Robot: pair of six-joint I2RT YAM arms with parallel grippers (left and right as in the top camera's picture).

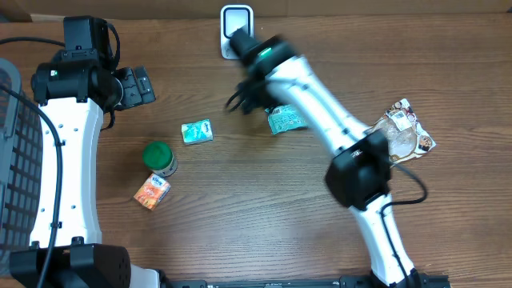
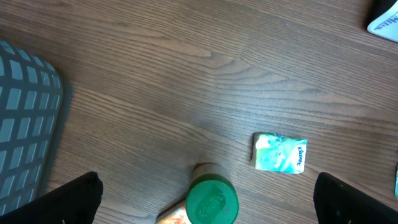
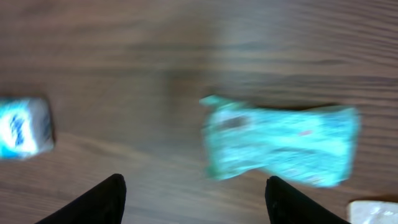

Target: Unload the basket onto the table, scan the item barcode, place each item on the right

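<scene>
We've got a wooden table [image 1: 240, 208], with a grey basket [image 1: 12, 160] way off to the left of the scanner [image 1: 237, 28]. The right gripper [image 3: 194, 180] hangs just on the near side of the scanner, fingers apart and holding nothing. The left gripper [image 1: 142, 85] is well left of the scanner, fingers spread wide and empty too. A snack bag [image 1: 406, 132] lies far right of the scanner. A green-lidded jar [image 1: 160, 157] and an orange box [image 1: 151, 192] sit side by side, near-left of it. The teal packet [image 3: 280, 144] lies flat on the table just near-right of the scanner, and a smaller tissue pack [image 1: 197, 131] lies near-left.
</scene>
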